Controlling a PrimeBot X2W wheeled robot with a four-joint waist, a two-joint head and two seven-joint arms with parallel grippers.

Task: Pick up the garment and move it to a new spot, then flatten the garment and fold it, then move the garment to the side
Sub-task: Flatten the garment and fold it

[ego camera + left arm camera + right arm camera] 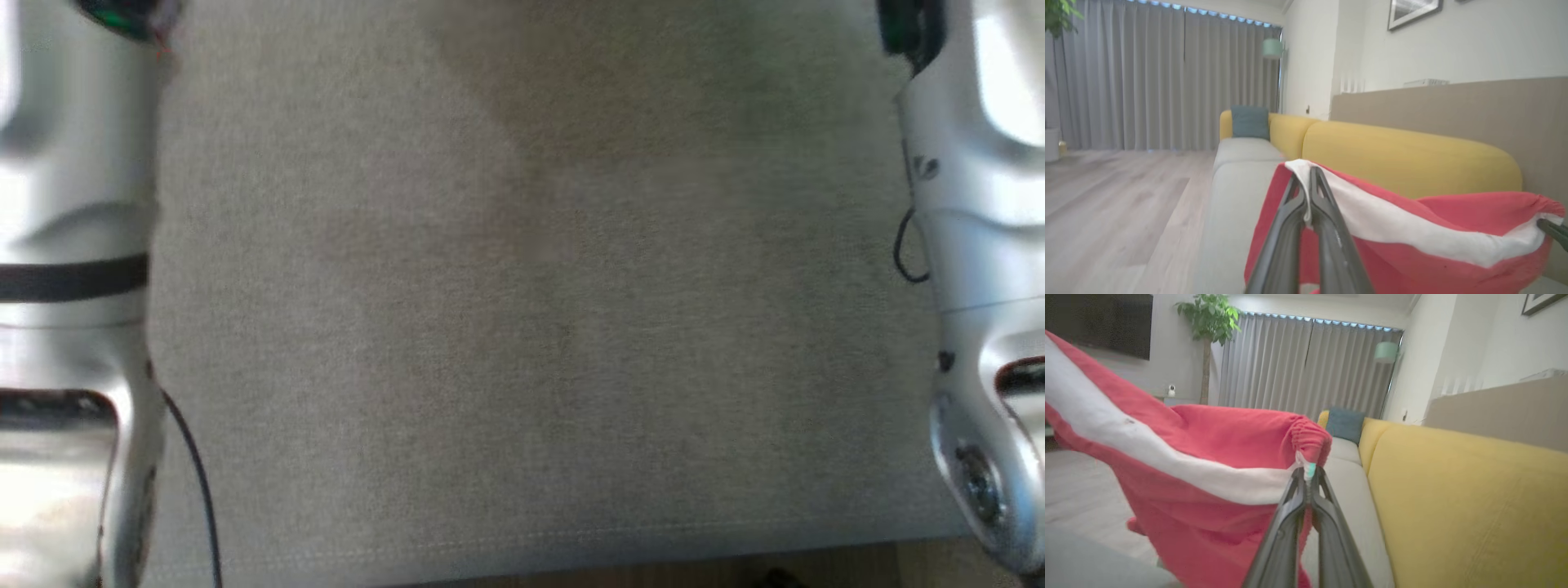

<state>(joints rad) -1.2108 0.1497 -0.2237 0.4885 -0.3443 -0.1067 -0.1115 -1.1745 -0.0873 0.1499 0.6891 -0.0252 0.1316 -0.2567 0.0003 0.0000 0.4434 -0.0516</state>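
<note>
Your left gripper (1306,179) has its fingers pressed together on the white band of the garment (1474,208), pinching it at one top corner. Your right gripper (1309,474) has its fingers pinched shut on the band at the other corner, just beside the gathered red hem. The garment hangs in the air between the two grips. Its band sags a little from one to the other, and the red cloth drops below, over the grey seat (522,327). You cannot tell whether its lower edge touches the seat.

In the head view the seat lies between your left forearm (73,245) and right forearm (980,245). Its near edge, with a stitched seam, runs along the bottom, and a strip of floor (1118,196) shows just past it. On the far side the yellow backrest (1404,159) borders the seat along its whole length. The seat runs long towards a teal cushion (1250,121) at its end, near the curtains (1167,77). Wood floor lies open along the seat's near side.
</note>
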